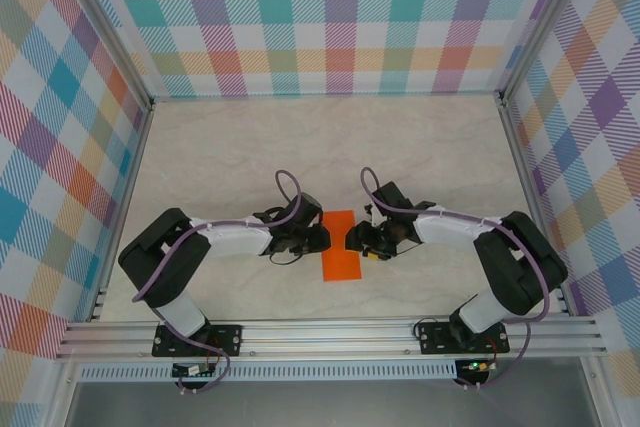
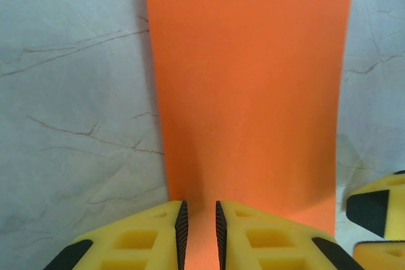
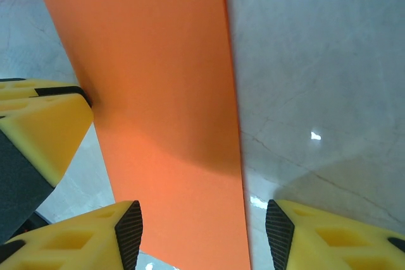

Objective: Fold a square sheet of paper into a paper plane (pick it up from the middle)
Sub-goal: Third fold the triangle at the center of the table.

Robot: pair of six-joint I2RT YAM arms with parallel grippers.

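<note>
Yellow fingers of the left gripper (image 2: 199,213) stand nearly together, with a thin slit between them over one long edge of the paper (image 1: 341,245); whether they pinch it cannot be told. The right gripper (image 3: 204,222) has its jaws apart, astride the opposite edge. The paper lies on the marbled table (image 1: 230,147) between the two, a plain orange rectangle with its long axis running near to far.

Bright, even overhead light fills the sharp top view, where the arms throw only faint, soft shadows on the pale desk (image 1: 230,147). In the left wrist view the orange paper sheet (image 2: 247,80) casts a blurred grey shadow leftward and darkens near the left fingers (image 2: 266,235). The right wrist view shows 2 small white glints on the desk.
</note>
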